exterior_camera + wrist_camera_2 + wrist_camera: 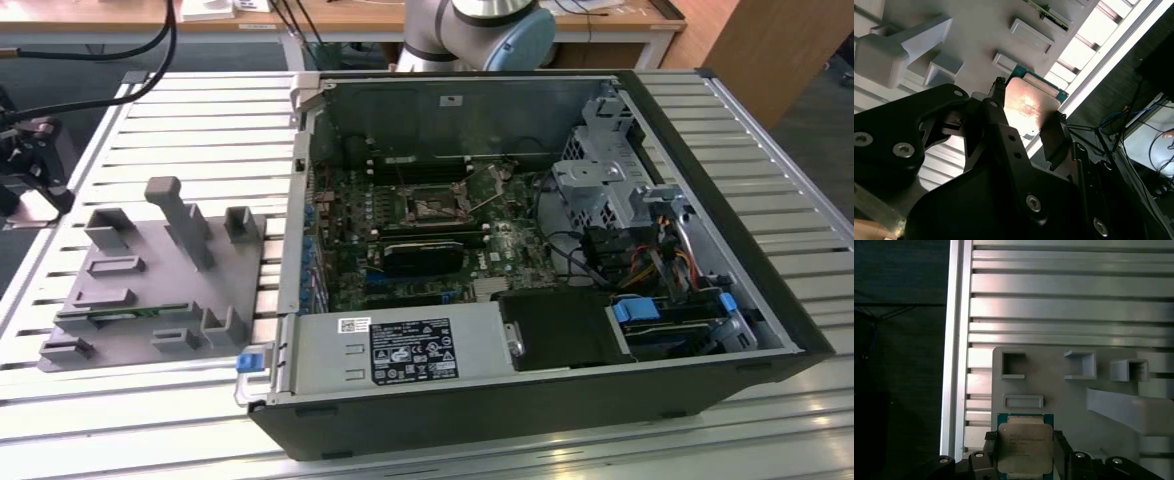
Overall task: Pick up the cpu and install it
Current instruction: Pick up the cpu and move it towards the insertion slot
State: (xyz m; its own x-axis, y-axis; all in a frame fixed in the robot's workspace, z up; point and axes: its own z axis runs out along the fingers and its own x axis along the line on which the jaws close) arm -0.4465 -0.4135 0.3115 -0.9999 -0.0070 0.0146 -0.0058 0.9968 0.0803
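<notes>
Above grey tray (1064,405), downward end effector (1025,441) apparently clamps cpu (1025,454).

Bright, even light falls from overhead on the slatted surface (200,120); in the exterior view the slats along its near edge glare almost white. The open computer case (441,215) is dim inside, shaded by its own walls. In the second wrist view my fingers (1004,140) are near-black silhouettes. The cpu (1029,107) between them carries a warm pinkish sheen, and the slats behind it burn out to white.
</notes>
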